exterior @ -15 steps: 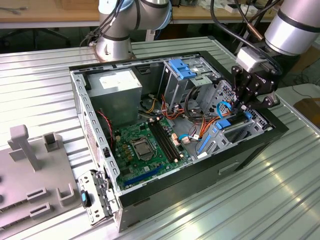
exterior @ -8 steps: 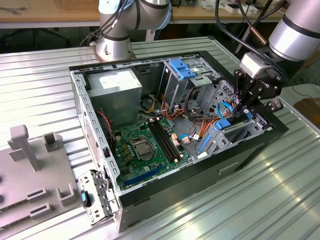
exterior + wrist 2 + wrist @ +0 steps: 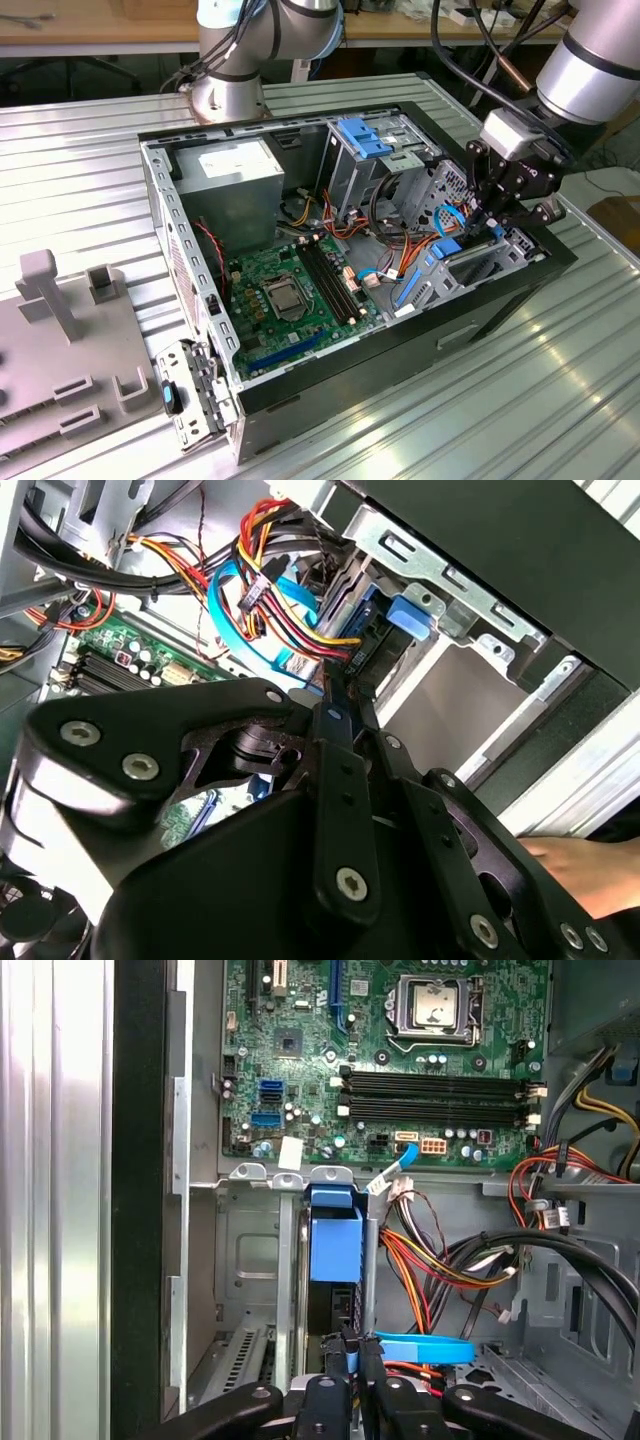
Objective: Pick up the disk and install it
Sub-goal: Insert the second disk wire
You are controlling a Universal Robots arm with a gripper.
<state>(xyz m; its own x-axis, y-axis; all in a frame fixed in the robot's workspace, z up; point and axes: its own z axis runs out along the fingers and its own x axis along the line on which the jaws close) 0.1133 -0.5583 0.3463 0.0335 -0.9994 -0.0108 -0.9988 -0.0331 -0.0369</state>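
The disk (image 3: 335, 1248), a dark slab with bright blue rails, stands on edge in the drive bay of the open computer case (image 3: 400, 360). In the second wrist view its blue end tab (image 3: 412, 615) shows under the bay's metal bracket. My gripper (image 3: 358, 1352) hangs right at the disk's near end, its two black fingers pressed together with hardly any gap. I cannot tell whether the tips touch the disk. In the exterior view the gripper (image 3: 490, 222) sits over the grey cage at the case's right corner.
Red, yellow and black cables (image 3: 450, 1260) and a flat blue cable (image 3: 425, 1348) crowd the bay's side. The motherboard (image 3: 290, 290) fills part of the case floor; a blue latch (image 3: 362, 135) tops the rear cage. A person's hand (image 3: 575, 865) rests outside the case.
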